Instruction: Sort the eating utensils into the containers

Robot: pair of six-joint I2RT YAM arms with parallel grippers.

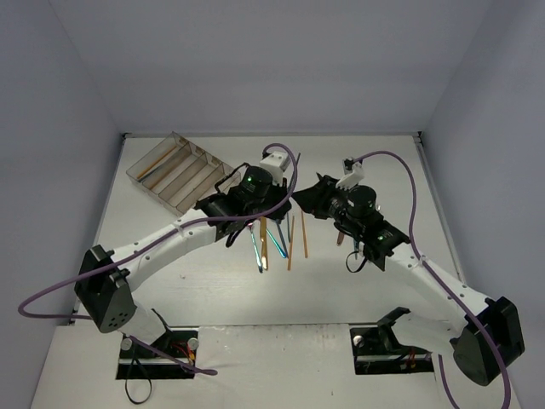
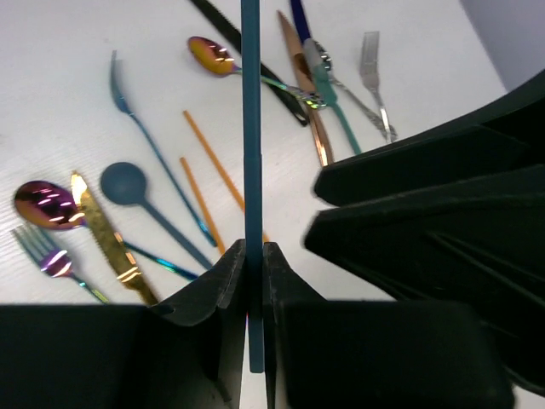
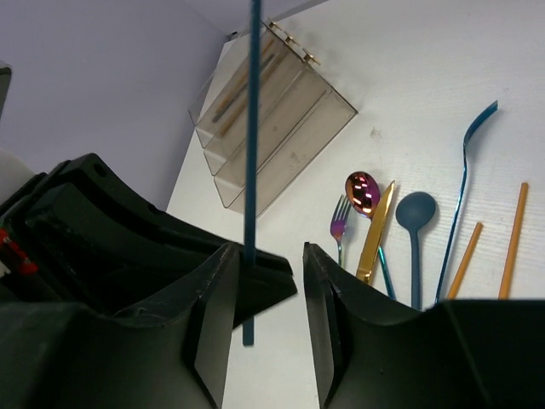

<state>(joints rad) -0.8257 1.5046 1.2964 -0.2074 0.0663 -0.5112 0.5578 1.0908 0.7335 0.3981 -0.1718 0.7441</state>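
Note:
My left gripper [image 2: 253, 256] is shut on a thin dark-blue chopstick [image 2: 250, 128] and holds it above the table. In the right wrist view the same chopstick [image 3: 252, 128] stands between the parted jaws of my right gripper [image 3: 271, 273], close to its left finger. The two grippers meet nose to nose over the table's middle: left [image 1: 285, 198], right [image 1: 308, 198]. Loose utensils [image 1: 277, 239] lie below them. The clear divided tray [image 1: 174, 170] stands at the far left with a few chopsticks in it.
On the table lie a blue spoon [image 2: 126, 183], gold knife [image 2: 106, 239], iridescent spoons [image 2: 43, 204], blue fork [image 2: 128, 111], orange chopsticks [image 2: 213, 166], copper knife [image 2: 306, 94] and silver fork [image 2: 373, 77]. Grey walls enclose the table.

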